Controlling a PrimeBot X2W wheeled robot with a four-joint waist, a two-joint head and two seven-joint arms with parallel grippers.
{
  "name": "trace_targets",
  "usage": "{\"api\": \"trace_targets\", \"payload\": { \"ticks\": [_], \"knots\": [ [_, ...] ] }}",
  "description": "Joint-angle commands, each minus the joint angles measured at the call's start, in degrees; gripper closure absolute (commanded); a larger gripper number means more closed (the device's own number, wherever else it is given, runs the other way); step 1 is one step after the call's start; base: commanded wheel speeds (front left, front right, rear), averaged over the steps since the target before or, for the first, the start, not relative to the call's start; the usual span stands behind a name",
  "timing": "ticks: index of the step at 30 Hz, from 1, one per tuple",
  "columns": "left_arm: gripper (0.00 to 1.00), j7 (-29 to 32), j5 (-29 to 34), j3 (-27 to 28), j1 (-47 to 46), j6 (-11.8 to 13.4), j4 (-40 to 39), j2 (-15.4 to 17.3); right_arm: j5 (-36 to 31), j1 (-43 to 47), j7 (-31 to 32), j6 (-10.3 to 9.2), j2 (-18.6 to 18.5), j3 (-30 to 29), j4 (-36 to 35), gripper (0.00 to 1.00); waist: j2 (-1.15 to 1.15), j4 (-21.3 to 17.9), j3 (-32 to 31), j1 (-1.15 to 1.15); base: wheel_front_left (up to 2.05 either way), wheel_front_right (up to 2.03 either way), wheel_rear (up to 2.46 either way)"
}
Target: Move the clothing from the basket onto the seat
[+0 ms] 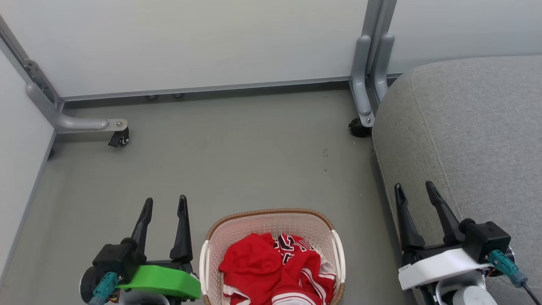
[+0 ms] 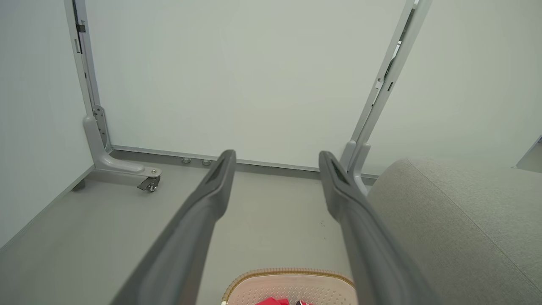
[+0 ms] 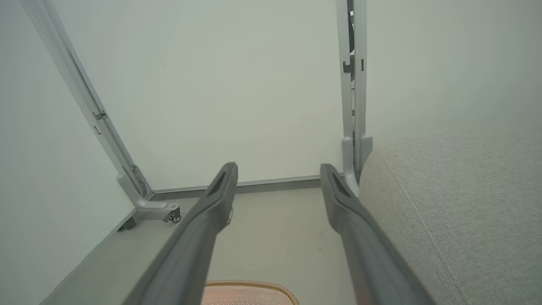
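I judge the first pick not yet begun; my left gripper (image 1: 165, 199) and right gripper (image 1: 414, 185) flank the basket (image 1: 271, 212), fingers spread, empty; the red garment (image 1: 250, 262) and jersey (image 1: 292, 245) lie heaped inside; the seat (image 1: 474, 127) is on my right; next calls for reaching down into the heap.

Two arms, each ending in a pair of long dark fingers

The left gripper (image 1: 165, 198) has tapered black fingers on a black block, with a bright green cover (image 1: 163, 280) and a teal plug (image 1: 103, 288). The right gripper (image 1: 414, 185) is built alike, but has a white cover (image 1: 436, 264), a second teal plug (image 1: 504, 262) and a thin black cable (image 1: 531, 292).
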Motion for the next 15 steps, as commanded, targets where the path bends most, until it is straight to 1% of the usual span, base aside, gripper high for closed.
{"api": "trace_targets", "payload": {
  "ticks": [1, 12, 15],
  "knots": [
    [0.0, -0.6, 1.1, -0.1, 0.4, -0.2, -0.3, 0.3, -1.4, 0.9, -0.5, 0.02, -0.3, 0.0, -0.5, 0.0, 0.0, 0.0, 0.1, 0.0, 0.0, 0.0, 0.0],
    [0.0, -1.7, 4.8, -0.8, 1.0, 0.7, -0.9, 0.4, -5.5, 1.0, -1.6, 0.02, -0.3, 0.4, -0.9, 0.0, 0.0, 0.1, 0.3, 0.0, 0.0, 0.0, 0.0],
    [0.0, -1.5, 4.5, -0.6, 1.1, 0.8, -0.8, 0.4, -4.9, 0.8, -1.5, 0.01, -0.3, 0.5, -0.5, 0.0, 0.0, 0.1, 0.3, 0.0, 0.0, 0.0, 0.0]
  ]
}}
